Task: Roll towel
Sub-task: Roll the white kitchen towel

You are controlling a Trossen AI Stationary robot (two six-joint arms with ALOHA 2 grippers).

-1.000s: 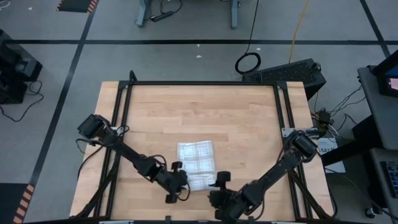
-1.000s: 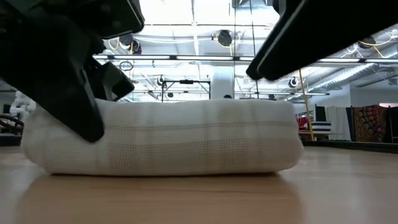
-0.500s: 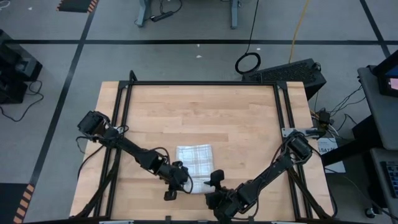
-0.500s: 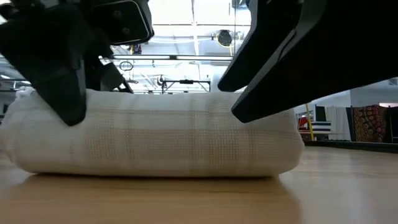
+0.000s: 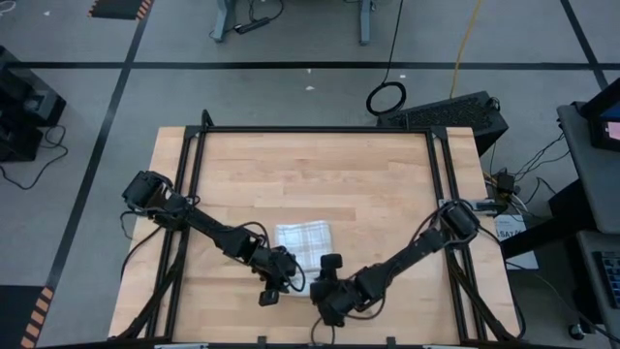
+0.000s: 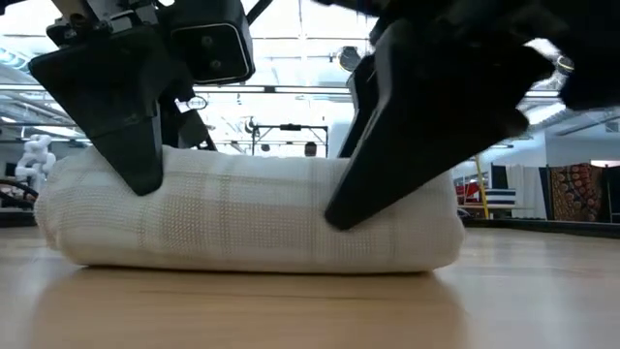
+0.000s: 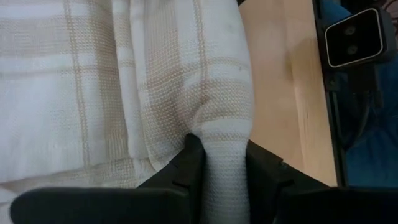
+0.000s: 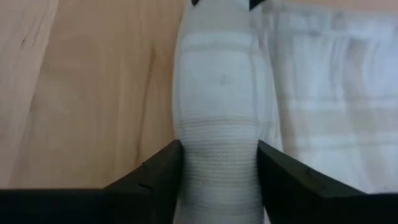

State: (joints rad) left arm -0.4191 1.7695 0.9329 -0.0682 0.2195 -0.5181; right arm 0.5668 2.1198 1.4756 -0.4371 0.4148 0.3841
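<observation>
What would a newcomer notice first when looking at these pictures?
First, the towel, a thick white plaid roll lying on the wooden table near its front edge, with a flat part not yet rolled behind it. Next, the two dark arms that meet there: the left gripper pinches one end of the roll, and the right gripper has its fingers on both sides of the other end.
</observation>
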